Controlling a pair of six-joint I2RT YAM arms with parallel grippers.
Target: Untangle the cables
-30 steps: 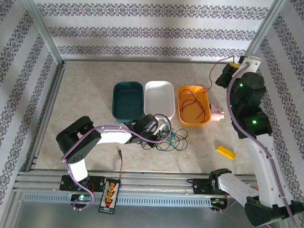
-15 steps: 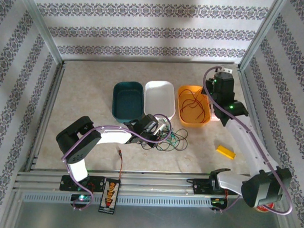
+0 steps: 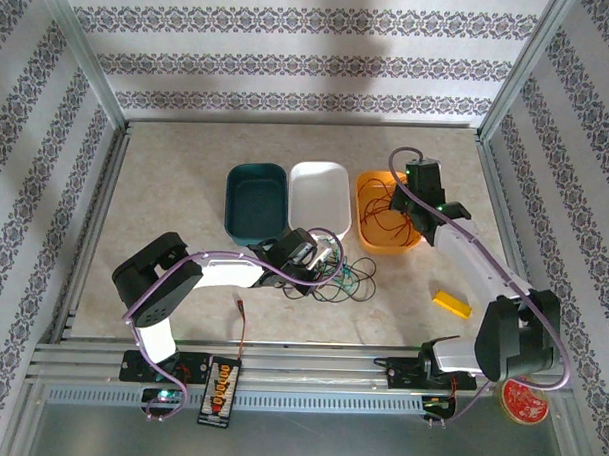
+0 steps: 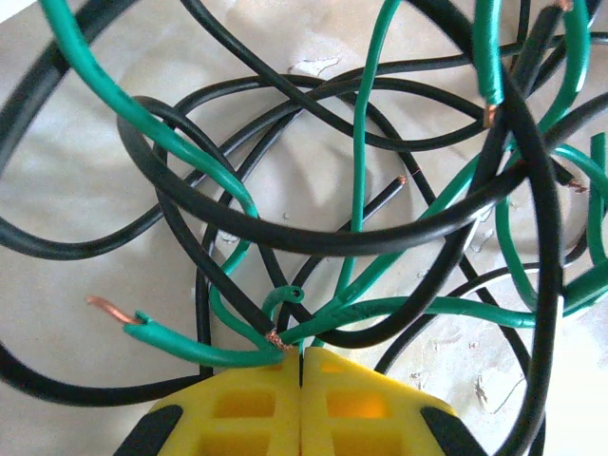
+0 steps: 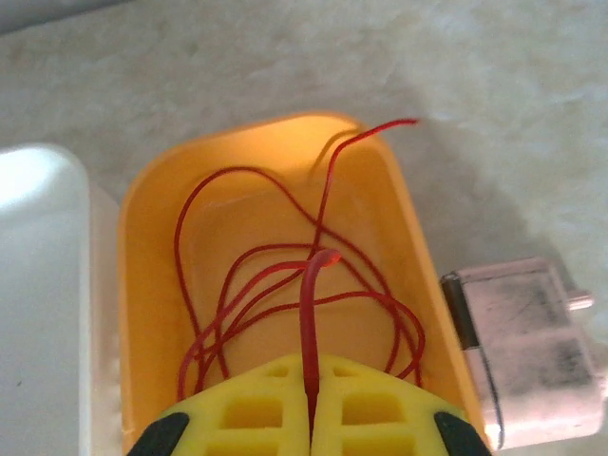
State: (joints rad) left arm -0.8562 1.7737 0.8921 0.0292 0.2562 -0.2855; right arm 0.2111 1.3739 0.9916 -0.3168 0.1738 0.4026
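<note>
**Left claw** (image 4: 301,369): pressed together, pinching a green cable (image 4: 359,190) at the seam of its pads, close to a stripped copper end. Directly ahead of this claw, and reaching its tips, the knot (image 3: 345,277) of green and black strands lay on the surface (image 3: 186,184). The black cables (image 4: 313,237) crossed over and under the green ones at several places.

**Right claw** (image 5: 312,380): pressed together, pinching a red cable (image 5: 313,304) that ran straight out from between its tips. The rest of that cable lay coiled ahead of and beneath the claw, inside the orange bin (image 5: 418,266). A grey block (image 5: 532,332) stood to this claw's right, against the bin's outer wall.

**Handling, as judged:** the cables appeared light, thin and limp, yet springy enough to keep their loops. Their smooth insulation could slide through a weak pinch. A free end looked the best hold, since drawing it back through its crossings should loosen the knot. Hauling on a mid-loop would likely tighten it.

**Change noted:** a second earlier the right claw stood high beyond the bin's far corner, with the red cable strung up to it. It had since come over the bin, and the cable had gone slack. The left claw and the knot were unchanged.
</note>
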